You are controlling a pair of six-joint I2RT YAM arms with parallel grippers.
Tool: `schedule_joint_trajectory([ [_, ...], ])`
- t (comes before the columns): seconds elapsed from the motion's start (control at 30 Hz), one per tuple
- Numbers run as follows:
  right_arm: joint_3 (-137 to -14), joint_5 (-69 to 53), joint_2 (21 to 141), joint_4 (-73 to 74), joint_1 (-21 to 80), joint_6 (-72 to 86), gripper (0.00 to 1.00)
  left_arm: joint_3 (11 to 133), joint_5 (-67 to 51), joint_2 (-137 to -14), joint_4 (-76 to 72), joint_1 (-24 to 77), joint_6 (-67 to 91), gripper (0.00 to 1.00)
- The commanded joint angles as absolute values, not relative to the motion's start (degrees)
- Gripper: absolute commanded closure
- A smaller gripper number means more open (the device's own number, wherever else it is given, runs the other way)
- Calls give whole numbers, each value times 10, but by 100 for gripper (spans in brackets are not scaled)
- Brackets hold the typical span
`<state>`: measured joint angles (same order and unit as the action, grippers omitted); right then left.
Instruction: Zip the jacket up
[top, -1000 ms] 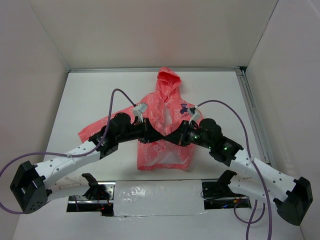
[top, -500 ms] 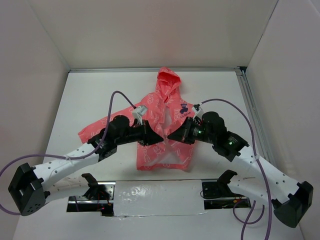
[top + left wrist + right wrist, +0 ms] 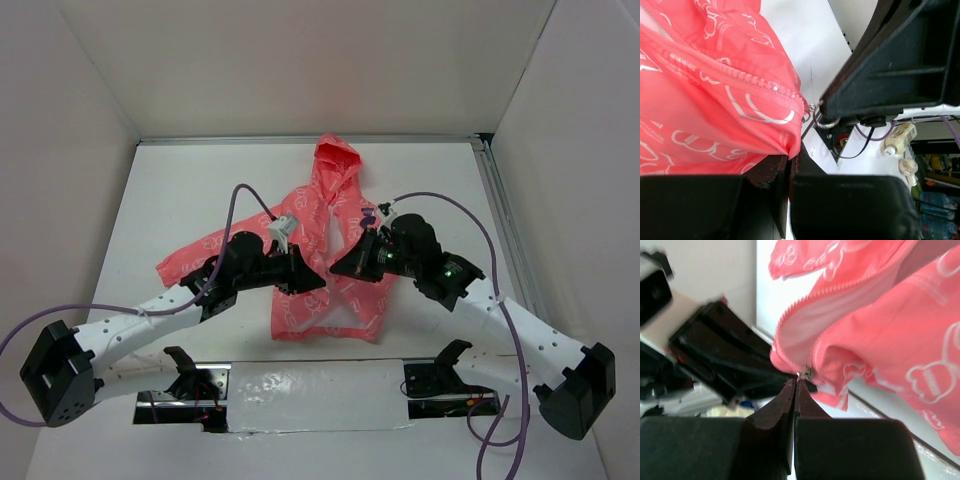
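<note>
The coral-pink jacket point(image 3: 335, 205) lies on the white table with its hood at the far end, and its lower front is bunched up between my two arms. My left gripper point(image 3: 318, 278) is shut on a fold of the jacket's front edge point(image 3: 790, 145), just below the zipper teeth point(image 3: 740, 75). My right gripper point(image 3: 338, 268) faces it from the right. In the right wrist view the right gripper point(image 3: 797, 382) is shut, with the small metal zipper pull point(image 3: 806, 373) at its tips. White lining point(image 3: 805, 325) shows where the jacket gapes above the pull.
White walls enclose the table point(image 3: 180, 190) on three sides. A metal rail point(image 3: 505, 220) runs along the right edge. A silver taped strip point(image 3: 310, 385) lies at the near edge between the arm bases. Purple cables point(image 3: 235, 195) arc above both arms.
My right wrist has turned a little, its gripper staying in place. The left arm has shifted slightly. Both grippers stay shut where they meet on the lower front.
</note>
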<state>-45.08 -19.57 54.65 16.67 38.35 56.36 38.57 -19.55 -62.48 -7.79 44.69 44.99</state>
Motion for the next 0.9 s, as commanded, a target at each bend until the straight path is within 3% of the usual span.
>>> schedule_joint_trajectory([
  [0.0,-542,-80,562,136,382,576,100,369,-215,-642,-17,463,434,100],
  [0.3,-654,170,692,270,405,467,100,332,-267,-637,34,502,444,100],
  [0.4,-660,130,702,256,408,376,100,329,-259,-628,68,502,456,100],
  [0.57,-657,170,686,263,429,324,100,334,-259,-606,70,502,429,100],
  [0.7,-613,83,679,254,464,248,100,353,-254,-611,84,501,437,100],
  [0.8,-557,93,650,247,522,240,81,356,-249,-613,65,498,436,100],
  [0.87,-539,108,630,256,545,258,76,369,-249,-615,56,484,431,100],
])
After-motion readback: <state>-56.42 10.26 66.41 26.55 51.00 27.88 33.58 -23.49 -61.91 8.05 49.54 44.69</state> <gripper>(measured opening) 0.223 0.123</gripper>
